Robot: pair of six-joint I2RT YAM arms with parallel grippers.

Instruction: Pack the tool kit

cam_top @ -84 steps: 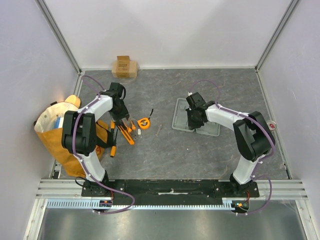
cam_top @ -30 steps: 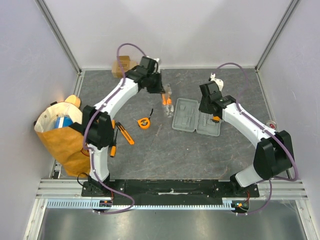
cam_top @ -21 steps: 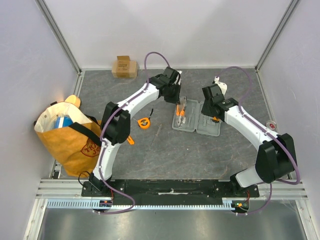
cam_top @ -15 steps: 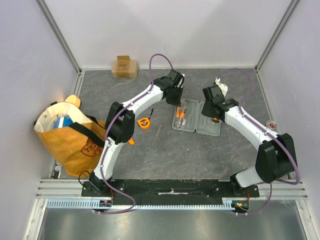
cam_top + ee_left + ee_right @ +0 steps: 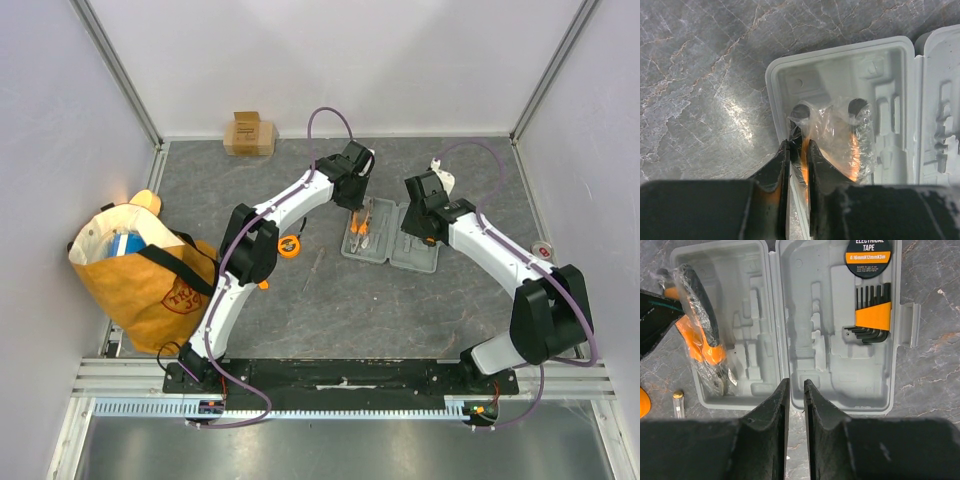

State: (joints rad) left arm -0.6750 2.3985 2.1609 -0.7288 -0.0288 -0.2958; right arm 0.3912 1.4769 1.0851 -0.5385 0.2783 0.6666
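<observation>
At the far middle of the surface (image 5: 330,290), the left claw (image 5: 798,150) pinches the wrapped pliers (image 5: 852,150) in the open case (image 5: 835,380); the right claw (image 5: 796,385) hovers barely parted, empty. Clinging wrap could drag them out.

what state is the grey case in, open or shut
Open: the case lies flat, both moulded halves up, hex keys in one, bagged pliers in the other.

We worked on a grey marbled stone-look table (image 5: 330,300), boxed in by plain pale lilac walls (image 5: 330,60) with slim aluminium corner posts (image 5: 120,70); a ribbed aluminium rail (image 5: 570,375) edged the near side.
</observation>
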